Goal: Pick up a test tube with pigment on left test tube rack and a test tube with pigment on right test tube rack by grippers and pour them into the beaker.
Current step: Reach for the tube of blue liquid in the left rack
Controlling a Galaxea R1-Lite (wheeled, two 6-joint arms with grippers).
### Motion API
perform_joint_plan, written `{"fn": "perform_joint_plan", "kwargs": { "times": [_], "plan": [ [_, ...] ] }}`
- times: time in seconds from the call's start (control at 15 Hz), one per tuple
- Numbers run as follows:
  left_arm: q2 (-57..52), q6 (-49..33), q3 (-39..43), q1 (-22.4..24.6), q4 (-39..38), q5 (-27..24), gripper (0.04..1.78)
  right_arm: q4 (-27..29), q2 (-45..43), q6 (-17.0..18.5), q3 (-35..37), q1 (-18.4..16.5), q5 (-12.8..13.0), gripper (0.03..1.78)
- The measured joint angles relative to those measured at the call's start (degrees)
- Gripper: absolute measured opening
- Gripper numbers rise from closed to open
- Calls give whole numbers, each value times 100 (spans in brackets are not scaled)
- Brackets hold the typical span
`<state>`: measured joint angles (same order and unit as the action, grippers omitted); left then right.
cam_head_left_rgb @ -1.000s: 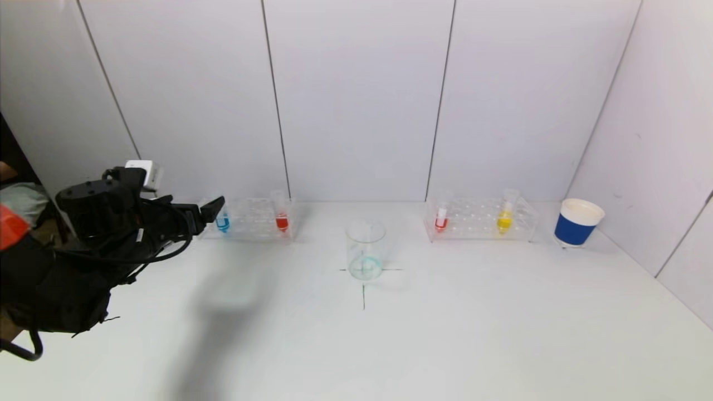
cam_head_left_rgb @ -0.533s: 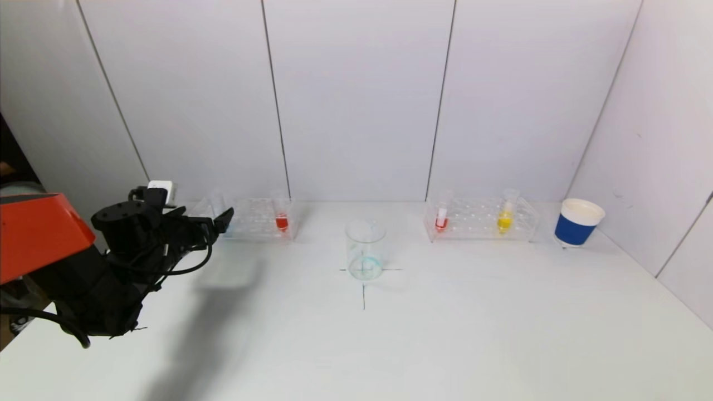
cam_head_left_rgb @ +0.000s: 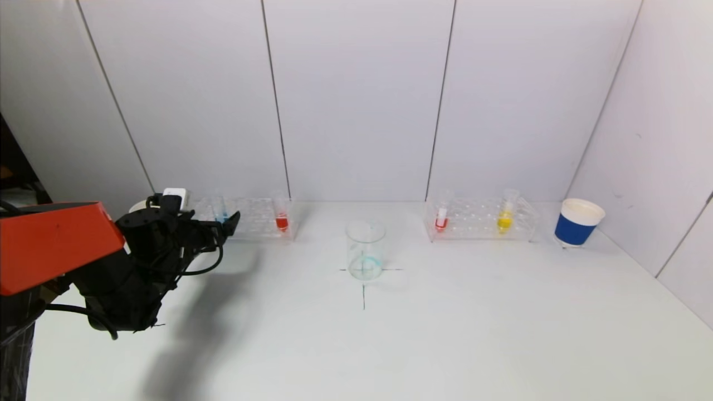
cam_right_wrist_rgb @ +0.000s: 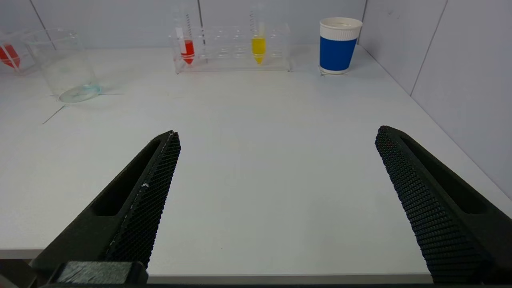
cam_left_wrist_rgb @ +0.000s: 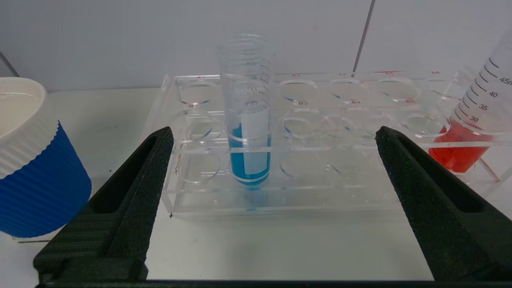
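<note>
Two racks on a white table point(cam_head_left_rgb: 445, 334), nothing lifted yet. Going big to small: left arm point(cam_head_left_rgb: 55, 245) reaching in toward the left rack point(cam_left_wrist_rgb: 320, 188), left gripper point(cam_left_wrist_rgb: 272, 140) low in front of it with jaws spread wide, gripping nothing, lined up on the blue tube point(cam_left_wrist_rgb: 249, 120) but clear of it on both sides. Right gripper point(cam_right_wrist_rgb: 276, 140) back near the table's front edge, jaws also wide apart, empty, well away from the right rack point(cam_head_left_rgb: 482, 220). Beaker point(cam_head_left_rgb: 365, 250) in the middle on a cross mark, bluish trace at the bottom. Blue-and-white cups: one point(cam_head_left_rgb: 578, 223) just past the right rack, another point(cam_left_wrist_rgb: 36, 160) beside the left rack. Then tubes: red tube point(cam_head_left_rgb: 282, 214) at the left rack's inner end, second red one point(cam_head_left_rgb: 441, 217) and a yellow one point(cam_head_left_rgb: 506, 214) upright in the right rack.
</note>
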<state>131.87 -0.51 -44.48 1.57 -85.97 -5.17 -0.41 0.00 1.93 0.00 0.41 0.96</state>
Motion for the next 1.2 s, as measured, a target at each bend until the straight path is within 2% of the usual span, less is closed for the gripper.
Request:
{"fn": "perform_joint_plan", "kwargs": {
  "times": [0.67, 1.2],
  "plan": [
    [330, 0, -755, 51, 422, -28, 176, 0, 0, -2, 0, 0, -2, 177],
    [416, 5, -1019, 68, 564, -34, 176, 0, 0, -2, 0, 0, 0, 177]
  ]
}}
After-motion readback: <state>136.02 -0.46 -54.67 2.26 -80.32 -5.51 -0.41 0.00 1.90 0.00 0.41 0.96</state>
